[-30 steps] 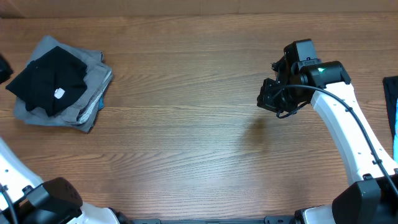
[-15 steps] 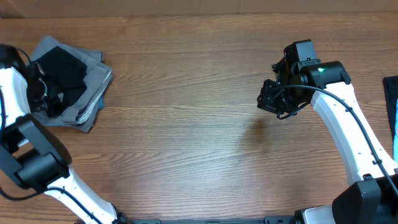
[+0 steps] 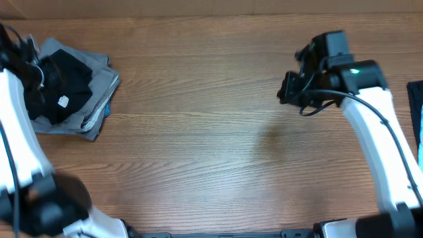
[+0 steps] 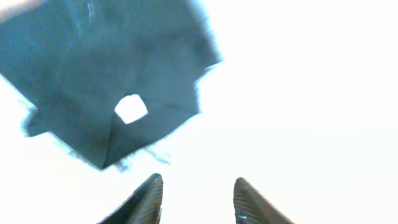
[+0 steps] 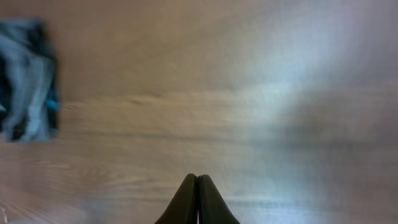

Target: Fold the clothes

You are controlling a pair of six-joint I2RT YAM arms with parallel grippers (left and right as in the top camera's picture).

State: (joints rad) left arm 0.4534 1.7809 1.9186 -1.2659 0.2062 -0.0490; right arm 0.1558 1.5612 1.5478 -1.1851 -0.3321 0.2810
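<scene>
The clothes [image 3: 66, 79] lie at the far left of the desk [image 3: 198, 145], a compact black bundle sitting on top of the folded grey trousers [image 3: 107, 84], with the small white tag [image 3: 64, 101] facing up. The left arm [image 3: 16, 132] runs along that same edge and its head hangs right over the bundle, so it is by far the nearer arm. The right arm [image 3: 370, 119] is well apart, over bare wood on the other side.

In the left wrist view, which is badly washed out, the left fingers [image 4: 157, 196] stand parted with nothing between them. The black cloth sits ahead of them and off to their left, apart from both tips. Its nearest corner points back toward the left-hand tip, and the tag lies further in. The bundle looks about as wide as it is long, with its edges set diagonally to the line of the fingers, so no long axis is clear. Any next grasp, I judge, calls for a shift forward and leftward to bring that near corner between the tips.

The right fingers [image 5: 198, 199] are pressed together on nothing, pointing across open desk, with the pile only a small patch at the far left of their view
</scene>
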